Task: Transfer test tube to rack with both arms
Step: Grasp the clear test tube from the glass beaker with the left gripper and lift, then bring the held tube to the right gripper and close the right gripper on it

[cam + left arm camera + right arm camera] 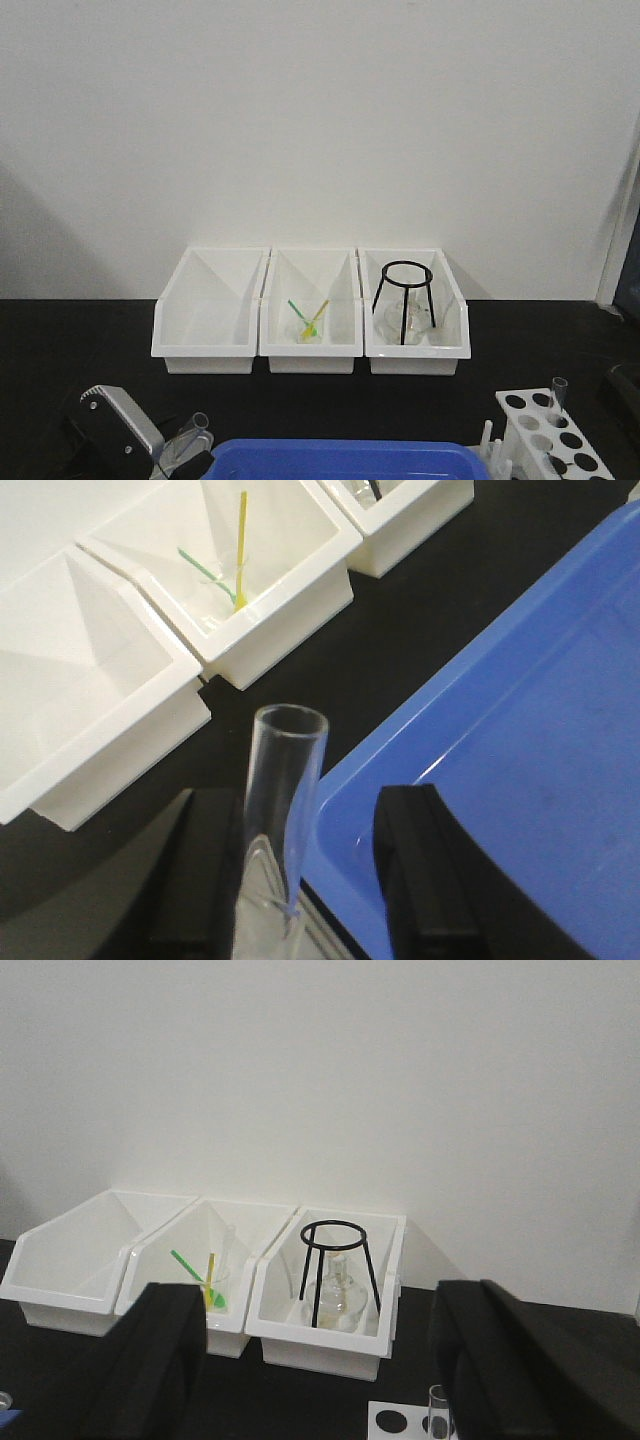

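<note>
Nearest to us, the left gripper [300, 910] is open around the test tube [288, 780]. The tube leans strongly between the black jaws, its open rim on top and its long axis tipped far off vertical. It is not yet lifted, at the far left corner of the blue tray [340, 460]. The rack [560, 440] sits on the far side of that tray, at the near right, with a second tube [558, 392] already standing in one of its holes. So the rack lies well to the right of the tube, across the tray. The right gripper [318, 1370] hangs above the rack's corner with its jaws spread wide and nothing between them, so we judge it the nearer arm to the rack. The coming move probably turns on carrying the tube rightward to it, rim kept up. Farther back on the black surface [80, 340] stand three white bins [310, 358], the rightmost holding a black tripod [402, 312].
</note>
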{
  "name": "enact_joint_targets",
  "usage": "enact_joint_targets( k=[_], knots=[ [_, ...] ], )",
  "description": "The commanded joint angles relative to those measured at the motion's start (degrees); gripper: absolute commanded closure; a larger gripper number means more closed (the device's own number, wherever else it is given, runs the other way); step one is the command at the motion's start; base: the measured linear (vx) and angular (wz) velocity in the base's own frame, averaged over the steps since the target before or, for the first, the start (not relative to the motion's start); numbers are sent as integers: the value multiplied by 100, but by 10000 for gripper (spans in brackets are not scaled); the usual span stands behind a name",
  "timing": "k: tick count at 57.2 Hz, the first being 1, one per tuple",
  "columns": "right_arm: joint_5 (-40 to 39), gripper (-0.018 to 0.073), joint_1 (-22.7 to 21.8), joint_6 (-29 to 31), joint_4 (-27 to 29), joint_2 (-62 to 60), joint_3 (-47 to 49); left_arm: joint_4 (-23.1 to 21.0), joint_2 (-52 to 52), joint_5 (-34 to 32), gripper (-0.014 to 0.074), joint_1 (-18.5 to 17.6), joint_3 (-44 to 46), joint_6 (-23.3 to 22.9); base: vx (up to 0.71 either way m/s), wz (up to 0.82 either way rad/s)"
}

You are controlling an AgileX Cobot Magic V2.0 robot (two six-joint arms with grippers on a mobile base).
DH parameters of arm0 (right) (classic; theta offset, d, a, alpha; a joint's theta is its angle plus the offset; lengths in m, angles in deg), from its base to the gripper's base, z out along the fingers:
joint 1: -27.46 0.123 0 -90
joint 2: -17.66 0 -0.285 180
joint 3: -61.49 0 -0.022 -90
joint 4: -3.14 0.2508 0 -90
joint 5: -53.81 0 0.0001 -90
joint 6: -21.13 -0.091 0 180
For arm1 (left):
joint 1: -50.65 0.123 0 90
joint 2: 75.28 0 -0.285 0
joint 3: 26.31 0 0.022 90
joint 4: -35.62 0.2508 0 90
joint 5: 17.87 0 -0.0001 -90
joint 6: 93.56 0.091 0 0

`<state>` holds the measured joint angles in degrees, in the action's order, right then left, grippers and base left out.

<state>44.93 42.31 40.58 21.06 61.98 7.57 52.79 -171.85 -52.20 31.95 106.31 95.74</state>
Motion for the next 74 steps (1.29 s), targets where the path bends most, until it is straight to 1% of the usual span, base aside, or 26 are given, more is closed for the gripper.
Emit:
enact_joint_targets(
  k=[1, 11, 16, 29, 33, 39, 49, 55, 63, 69, 74],
  knots=[
    [-510, 44, 8, 64, -31, 11, 186, -115, 53, -567, 204, -25, 225, 7, 0, 0],
    [-504, 44, 8, 64, -26, 11, 186, -346, -83, -252, 211, -25, 606, 7, 0, 0],
    [-504, 44, 8, 64, -26, 11, 186, -340, -111, -138, 211, -25, 666, 7, 0, 0],
    [-505, 50, 8, 35, -18, 11, 186, -336, -111, -151, 211, -25, 666, 7, 0, 0],
    [-494, 57, 8, 35, -12, 11, 186, -351, -111, -151, 229, -25, 666, 7, 0, 0],
    [-487, 75, 8, -11, -3, 11, 186, -351, -111, -146, 301, -25, 666, 7, 0, 0],
    [-482, 106, 8, -73, -3, 11, 186, -351, -111, -141, 505, -25, 666, 7, 0, 0],
    [-482, 118, 8, -73, -3, 11, 186, -351, -111, -141, 608, -25, 666, 7, 0, 0],
    [-482, 128, 8, -73, -3, 11, 186, -351, 91, -141, 605, -25, 666, 0, 0, 0],
    [-482, 128, 8, -73, -3, 11, 186, -351, 570, -147, 605, -25, 678, -5, 0, 0],
    [-482, 128, 8, -73, -3, 11, 186, -346, 1112, 160, 605, -25, 864, -186, 0, 0]
  ],
)
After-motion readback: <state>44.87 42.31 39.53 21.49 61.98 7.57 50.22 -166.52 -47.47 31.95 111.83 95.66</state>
